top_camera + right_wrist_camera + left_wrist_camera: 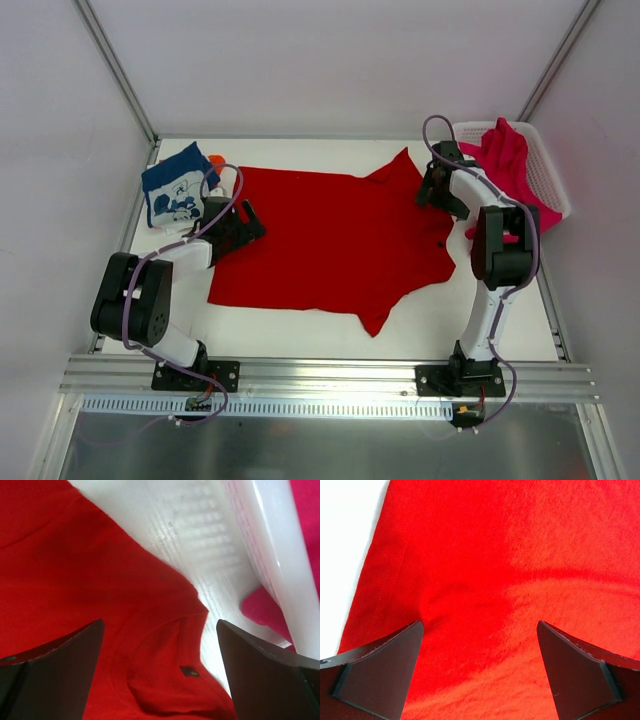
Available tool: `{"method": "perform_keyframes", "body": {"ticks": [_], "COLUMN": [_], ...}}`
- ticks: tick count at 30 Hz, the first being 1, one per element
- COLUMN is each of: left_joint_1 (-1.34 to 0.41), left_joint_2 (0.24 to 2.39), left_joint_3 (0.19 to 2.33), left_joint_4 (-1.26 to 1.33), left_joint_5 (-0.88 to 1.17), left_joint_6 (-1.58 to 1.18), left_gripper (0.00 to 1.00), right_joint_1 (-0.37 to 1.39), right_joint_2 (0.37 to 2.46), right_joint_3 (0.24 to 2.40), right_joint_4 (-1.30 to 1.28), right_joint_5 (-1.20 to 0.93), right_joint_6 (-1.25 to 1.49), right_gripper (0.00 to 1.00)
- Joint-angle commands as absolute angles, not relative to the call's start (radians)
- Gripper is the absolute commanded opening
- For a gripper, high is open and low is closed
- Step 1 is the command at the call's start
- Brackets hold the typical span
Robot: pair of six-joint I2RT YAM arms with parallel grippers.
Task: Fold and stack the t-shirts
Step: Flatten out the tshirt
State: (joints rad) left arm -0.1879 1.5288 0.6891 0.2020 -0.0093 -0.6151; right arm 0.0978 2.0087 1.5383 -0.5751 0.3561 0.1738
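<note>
left gripper point(244, 220): jaws apart, empty, over hem point(382, 585) | red t-shirt point(330, 245): spread flat between both arms; light, limp, likely to sag and wrinkle, so pinch hem and collar point(165, 672) edges | right gripper point(432, 188): jaws apart, empty, above collar

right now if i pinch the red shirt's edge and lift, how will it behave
Probably floppy: the red t-shirt lies flat with soft creases, so it would sag from a pinch. Likely light, being thin cloth; pushed, it may bunch, not slide whole.
</note>
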Motion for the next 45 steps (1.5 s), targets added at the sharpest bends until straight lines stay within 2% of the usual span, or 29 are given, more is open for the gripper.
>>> {"method": "perform_keyframes", "body": {"ticks": [1,6,11,14,18,20,21,24,34,45], "left_joint_1": [-0.178,-0.179,-0.179,-0.178,-0.179,-0.179,-0.179,-0.179,-0.178,-0.179], "left_joint_2": [1.488,1.474,1.466,1.468,1.474,1.477,1.479,1.480,1.499,1.520], "left_joint_3": [0.680,0.673,0.669,0.666,0.664,0.663,0.663,0.664,0.673,0.678], "left_joint_4": [0.230,0.235,0.238,0.245,0.250,0.253,0.253,0.252,0.256,0.264], "left_joint_5": [-0.003,-0.003,-0.003,0.023,0.032,0.032,0.032,0.028,0.031,0.037], "left_joint_6": [-0.627,-0.629,-0.635,-0.640,-0.643,-0.644,-0.643,-0.638,-0.641,-0.646], "left_gripper": [0.99,0.99,0.99,0.99,0.99,0.99,0.99,0.99,0.99,0.99], "right_joint_1": [0.005,0.066,0.143,0.146,0.152,0.161,0.161,0.163,0.166,0.169], "right_joint_2": [1.942,1.789,1.776,1.894,2.115,2.217,2.249,2.334,2.385,2.436], "right_joint_3": [1.562,1.525,1.604,1.736,1.942,2.014,2.037,2.092,2.005,2.065], "right_joint_4": [-0.655,-0.563,-0.511,-0.485,-0.476,-0.451,-0.428,-0.401,-0.295,-0.272], "right_joint_5": [0.491,0.419,0.283,0.094,-0.150,-0.189,-0.213,-0.229,-0.212,-0.218], "right_joint_6": [0.140,0.089,0.061,0.095,0.181,0.222,0.259,0.325,0.367,0.385], "right_gripper": [1.00,0.99,0.99,0.98,0.87,0.86,0.81,0.76,0.75,0.72]}}
